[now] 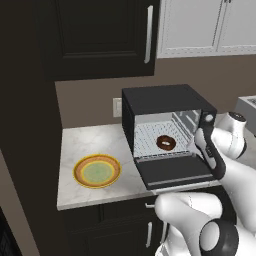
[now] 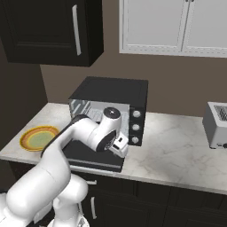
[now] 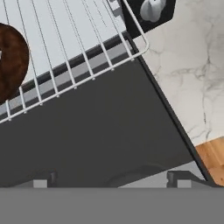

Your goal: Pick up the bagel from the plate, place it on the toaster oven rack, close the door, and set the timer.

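The pincer point(image 1: 196, 142) hangs over the right end of the lowered door point(image 1: 172, 171), jaws spread wide with nothing between them. Right beneath it is the door's flat dark inner face, with the oven rack's wire front running along its far edge in the hand view.

Just beyond, the bagel point(image 1: 166, 143) lies flat on the toaster oven rack point(image 1: 150, 137), near the rack's front and roughly central in the cavity, apart from the pincer. It looks light and a little soft, with a glaze that may be slick, but it seems to need no more handling.

The door is the next thing to grasp, I'd say: rigid, hinged at the bottom, best taken by the bar handle or pushed up from under its free edge.

Further left on the marble worktop point(image 1: 92, 142), the plate point(image 1: 97, 171) sits bare. The oven's knobs point(image 2: 136, 120) line its right front.
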Tool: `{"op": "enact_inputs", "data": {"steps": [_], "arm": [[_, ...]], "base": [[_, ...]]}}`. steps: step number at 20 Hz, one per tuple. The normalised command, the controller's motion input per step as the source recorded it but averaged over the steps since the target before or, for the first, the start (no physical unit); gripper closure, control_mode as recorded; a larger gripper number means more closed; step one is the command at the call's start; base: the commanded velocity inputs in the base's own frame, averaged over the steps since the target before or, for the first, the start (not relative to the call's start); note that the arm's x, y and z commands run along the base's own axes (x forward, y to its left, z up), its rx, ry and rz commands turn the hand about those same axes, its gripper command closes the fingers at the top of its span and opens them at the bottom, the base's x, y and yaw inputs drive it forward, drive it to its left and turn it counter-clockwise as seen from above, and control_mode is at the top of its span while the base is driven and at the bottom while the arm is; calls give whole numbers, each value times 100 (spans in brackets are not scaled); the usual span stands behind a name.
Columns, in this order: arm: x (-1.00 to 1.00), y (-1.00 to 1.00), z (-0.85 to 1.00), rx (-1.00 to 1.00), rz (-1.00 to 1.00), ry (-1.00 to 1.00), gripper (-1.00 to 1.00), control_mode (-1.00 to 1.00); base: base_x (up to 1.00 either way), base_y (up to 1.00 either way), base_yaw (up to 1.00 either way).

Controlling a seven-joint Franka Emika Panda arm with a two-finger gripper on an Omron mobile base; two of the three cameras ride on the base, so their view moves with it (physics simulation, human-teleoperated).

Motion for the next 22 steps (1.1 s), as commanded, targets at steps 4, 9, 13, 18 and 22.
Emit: {"op": "enact_inputs", "data": {"steps": [4, 9, 13, 18, 22], "arm": [[18, -16, -26, 0, -1, 7, -100, -100], [9, -12, -30, 0, -1, 2, -100, -100], [13, -7, -29, 0, -1, 0, -100, -100], [26, -1, -22, 1, -1, 0, -100, -100], [40, 0, -19, 1, -1, 0, -100, -100]], "base": [[0, 0, 0], [0, 0, 0], [0, 0, 0], [0, 0, 0], [0, 0, 0]]}}
